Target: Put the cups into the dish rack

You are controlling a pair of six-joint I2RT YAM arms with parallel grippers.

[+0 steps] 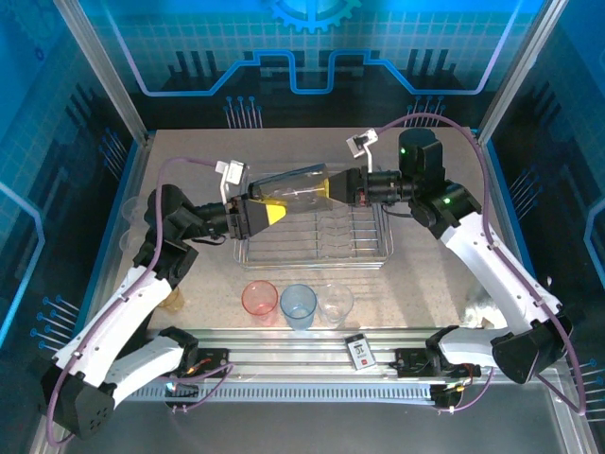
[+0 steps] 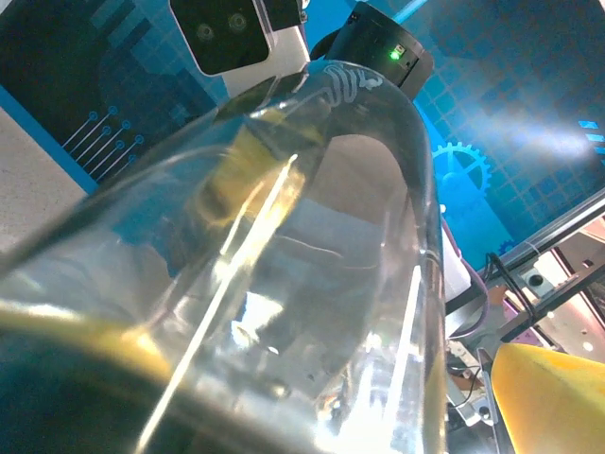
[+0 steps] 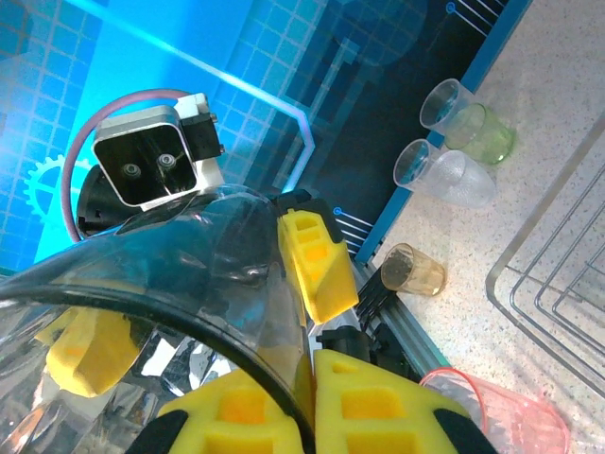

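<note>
Smoky cup (image 1: 298, 182) between left gripper (image 1: 273, 210), right gripper (image 1: 337, 186) — dish rack (image 1: 367, 248) half-hidden

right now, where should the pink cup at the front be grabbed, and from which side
Probably pinch the pink cup by its rim wall from above, one finger inside, on its left side: it stands upright with its mouth open upward, and the blue cup sits close on its right.
</note>
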